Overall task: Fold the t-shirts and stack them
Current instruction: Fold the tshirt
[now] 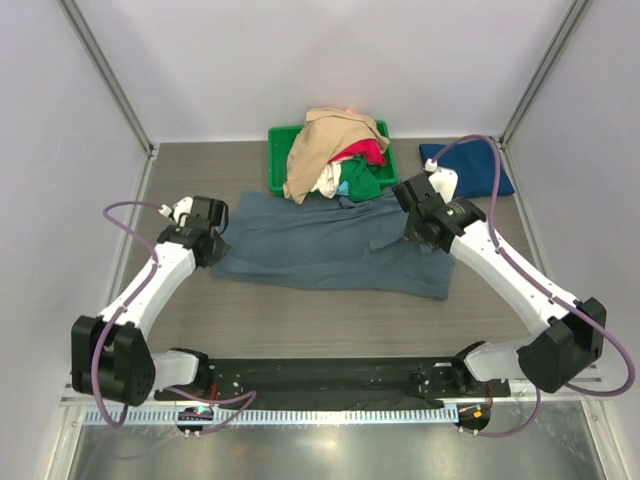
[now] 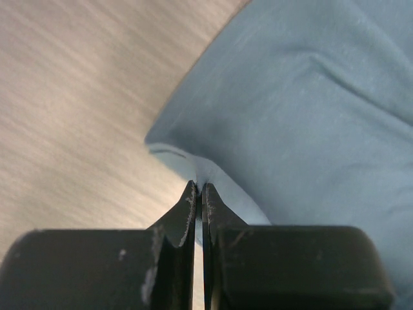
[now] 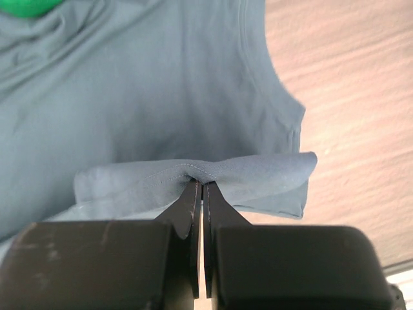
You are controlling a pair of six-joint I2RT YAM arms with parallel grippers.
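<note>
A large slate grey-blue t-shirt (image 1: 320,245) lies spread on the table. My left gripper (image 1: 212,243) is shut on its left edge; the left wrist view shows the cloth (image 2: 290,110) pinched at the tips of my left gripper (image 2: 199,187). My right gripper (image 1: 418,232) is shut on a folded hem at the shirt's right side; the right wrist view shows the stitched hem (image 3: 193,171) pinched at the tips of my right gripper (image 3: 199,186). Tan (image 1: 325,140), red (image 1: 362,152), green (image 1: 362,182) and white (image 1: 328,184) t-shirts are heaped at the back. A dark navy t-shirt (image 1: 470,168) lies at back right.
A green plastic bin (image 1: 283,158) holds the heap of shirts at the back middle. White walls and metal posts close in the table on three sides. My right arm's purple cable loops over the navy shirt. Bare wood table (image 1: 330,320) lies in front of the grey shirt.
</note>
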